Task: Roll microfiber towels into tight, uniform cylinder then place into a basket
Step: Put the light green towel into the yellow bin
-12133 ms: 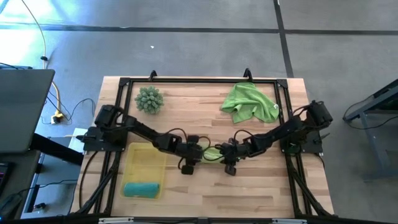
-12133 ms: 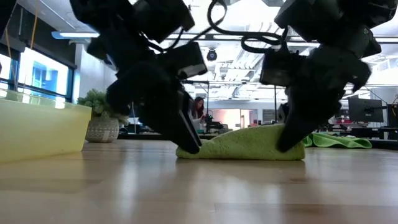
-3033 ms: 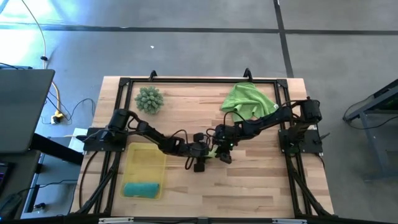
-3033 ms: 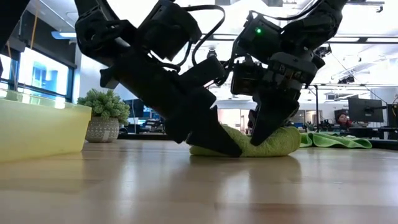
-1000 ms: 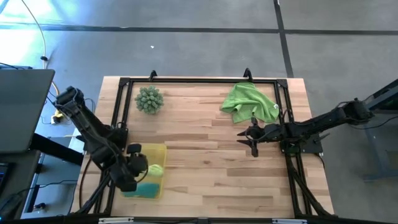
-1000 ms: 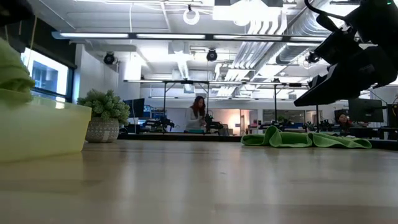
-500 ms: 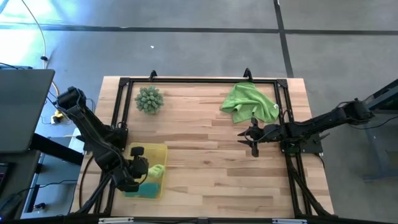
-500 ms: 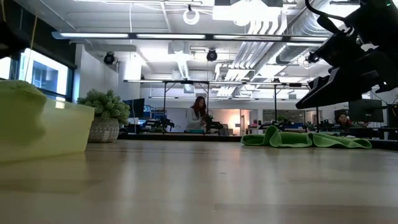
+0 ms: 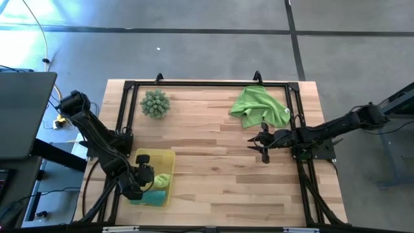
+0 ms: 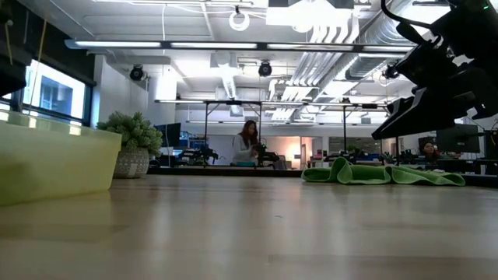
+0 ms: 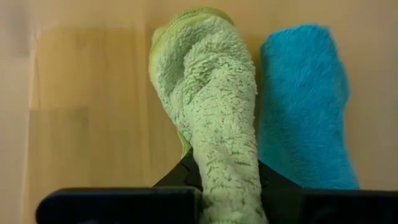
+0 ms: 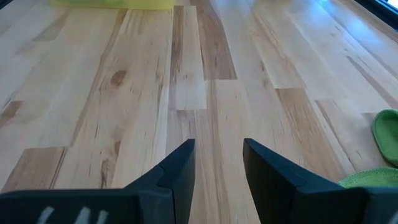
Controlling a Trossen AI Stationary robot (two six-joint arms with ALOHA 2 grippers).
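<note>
L gripper [image 11: 227, 186]: clamped on rolled lime towel [image 11: 211, 118], inside basket [image 9: 143, 158]. Roll's long axis parallel to teal towel [image 11: 305, 106], just beside. R gripper [image 12: 217, 155]: apart, idle.

pincer [image 11: 227, 186] gripping lime towel [image 11: 211, 112], teal towel [image 11: 305, 106] beside

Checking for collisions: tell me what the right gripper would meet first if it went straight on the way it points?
The right gripper is open over bare table; it would meet the table top first, before the yellow basket at the far end, though depth is unclear.
</note>
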